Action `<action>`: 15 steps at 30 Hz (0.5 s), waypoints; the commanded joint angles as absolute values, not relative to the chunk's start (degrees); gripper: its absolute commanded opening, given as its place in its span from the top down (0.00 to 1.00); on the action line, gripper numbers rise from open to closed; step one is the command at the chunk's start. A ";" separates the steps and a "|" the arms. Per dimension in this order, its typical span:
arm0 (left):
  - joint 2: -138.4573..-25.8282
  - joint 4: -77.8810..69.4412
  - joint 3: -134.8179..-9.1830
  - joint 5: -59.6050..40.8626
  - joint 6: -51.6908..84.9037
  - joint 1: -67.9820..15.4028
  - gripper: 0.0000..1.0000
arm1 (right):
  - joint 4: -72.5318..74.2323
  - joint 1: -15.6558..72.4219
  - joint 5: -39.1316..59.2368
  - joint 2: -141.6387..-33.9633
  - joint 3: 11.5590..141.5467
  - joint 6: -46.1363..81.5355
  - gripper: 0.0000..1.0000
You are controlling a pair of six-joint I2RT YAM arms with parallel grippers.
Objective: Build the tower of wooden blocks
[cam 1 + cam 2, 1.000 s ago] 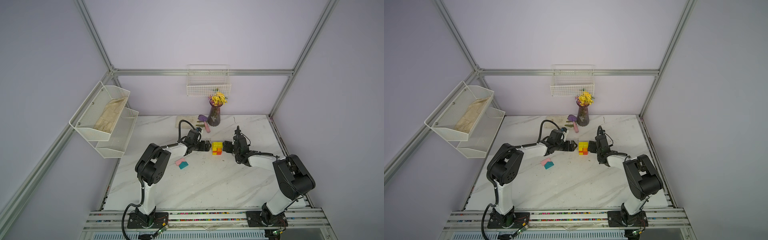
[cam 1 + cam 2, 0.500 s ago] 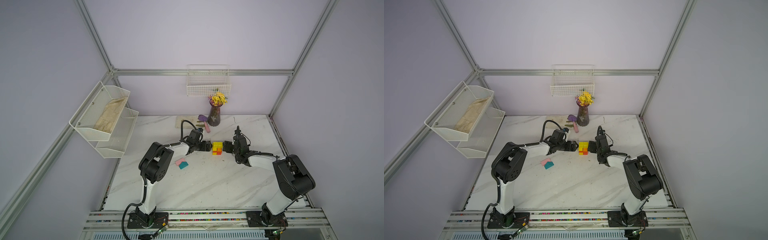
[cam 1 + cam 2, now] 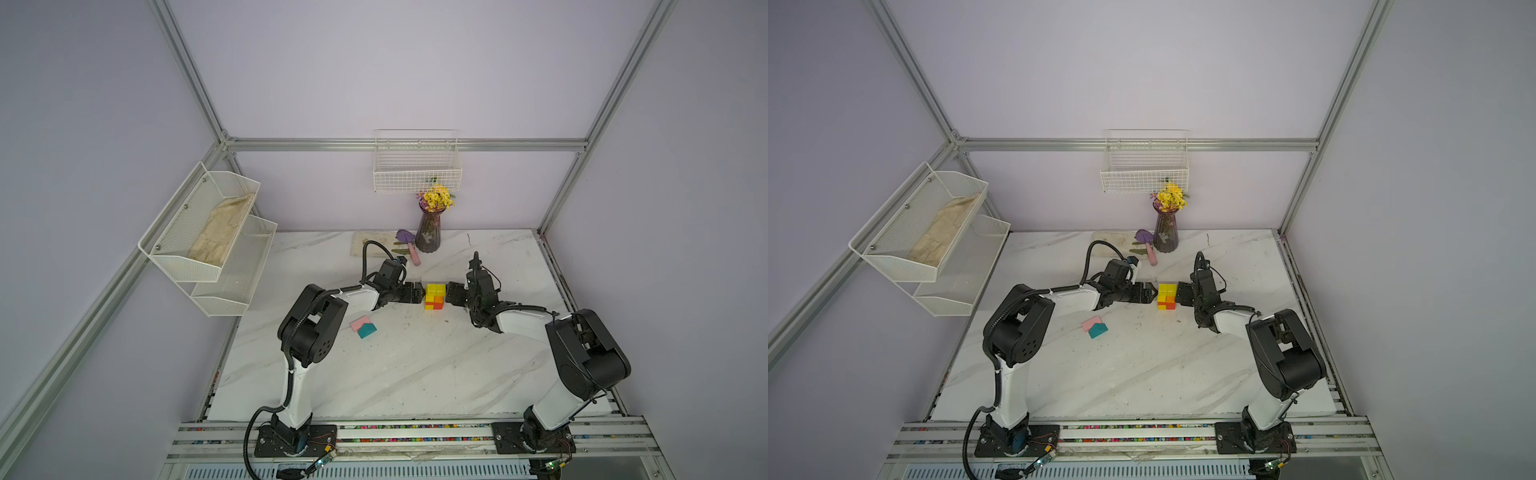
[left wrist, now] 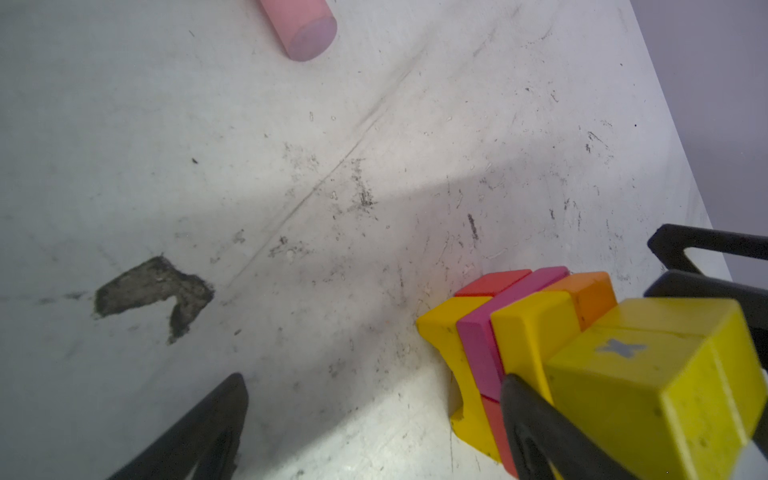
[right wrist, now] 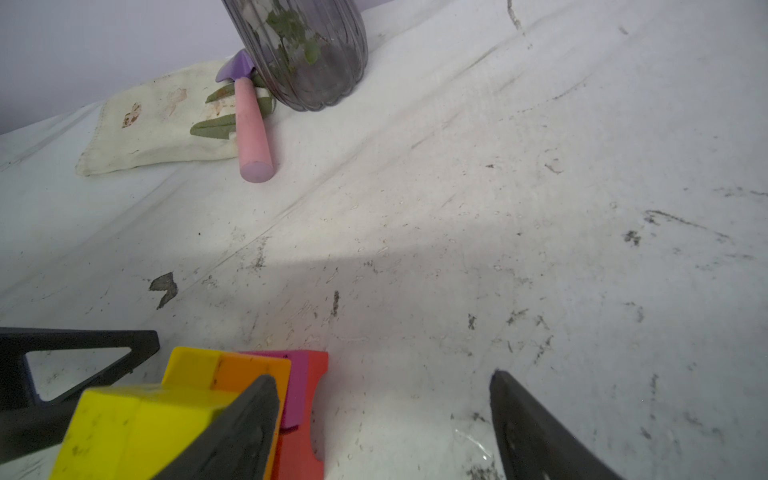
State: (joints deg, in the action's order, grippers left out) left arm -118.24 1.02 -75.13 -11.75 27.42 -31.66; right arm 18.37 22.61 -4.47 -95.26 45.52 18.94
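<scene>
The tower (image 3: 434, 296) (image 3: 1167, 296) is a short stack of red, magenta, orange and yellow wood blocks, topped by yellow cubes, mid-table. My left gripper (image 3: 419, 293) is open at its left side, and my right gripper (image 3: 450, 292) is open at its right side. In the left wrist view the tower (image 4: 540, 332) lies beside one finger (image 4: 536, 424), and only bare table lies between the fingers of the left gripper (image 4: 374, 377). It is the same in the right wrist view for the tower (image 5: 187, 415) and the right gripper (image 5: 382, 377). A pink block (image 3: 360, 323) and a teal house-shaped block (image 3: 367, 330) lie together front left.
A purple vase (image 3: 430, 232) with yellow flowers stands at the back. Beside it a pink-handled trowel (image 3: 411, 249) lies on a cloth (image 3: 374, 243). A wire basket (image 3: 417, 166) hangs on the back wall. A white two-tier rack (image 3: 208, 232) hangs on the left.
The left arm's elbow has shifted slightly to the right. Both grippers and the tower have stayed where they were.
</scene>
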 commanded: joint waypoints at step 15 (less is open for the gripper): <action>-112.34 -3.40 -73.28 -9.85 28.47 -33.31 0.07 | 18.11 22.83 -4.43 -95.62 46.58 18.66 0.18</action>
State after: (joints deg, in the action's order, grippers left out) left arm -117.32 0.82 -75.07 -10.41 27.90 -32.82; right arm 18.33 22.61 -4.08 -95.26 45.52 18.94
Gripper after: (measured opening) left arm 0.934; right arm 0.823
